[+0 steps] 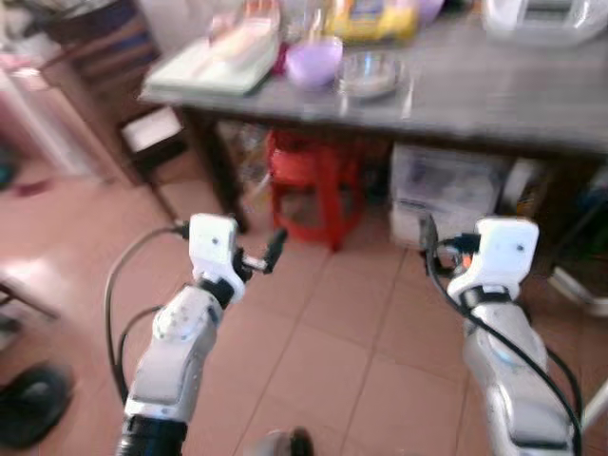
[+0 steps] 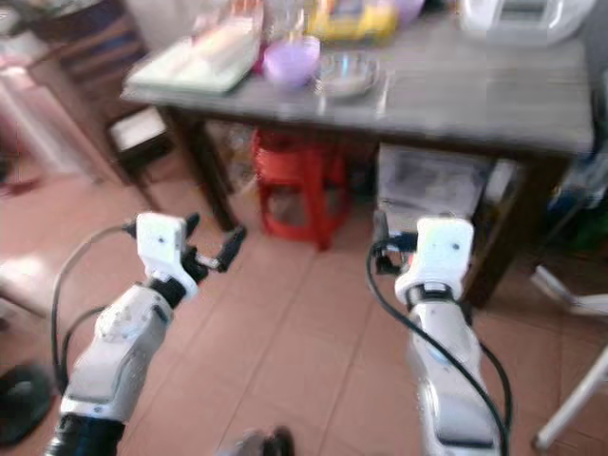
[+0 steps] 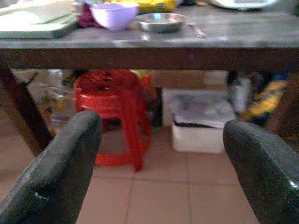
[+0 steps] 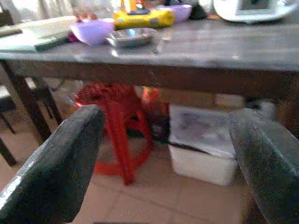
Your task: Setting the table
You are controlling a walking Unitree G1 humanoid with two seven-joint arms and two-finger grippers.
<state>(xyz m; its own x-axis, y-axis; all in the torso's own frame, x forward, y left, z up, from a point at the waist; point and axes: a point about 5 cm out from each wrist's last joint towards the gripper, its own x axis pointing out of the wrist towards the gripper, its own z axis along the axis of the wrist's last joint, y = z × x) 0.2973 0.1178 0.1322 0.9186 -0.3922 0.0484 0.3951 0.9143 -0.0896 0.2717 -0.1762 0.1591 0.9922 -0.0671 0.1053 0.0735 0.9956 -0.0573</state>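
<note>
Table (image 1: 494, 95) ahead — both pincers spread.

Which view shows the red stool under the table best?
The left wrist view: the red stool sits near centre, seat and legs slightly blurred. The right wrist view shows it partly behind a finger; both eye views show it blurred under the table.

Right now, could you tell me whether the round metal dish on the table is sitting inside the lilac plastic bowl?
No, the round metal dish rests directly on the grey tabletop, beside the lilac plastic bowl.
</note>
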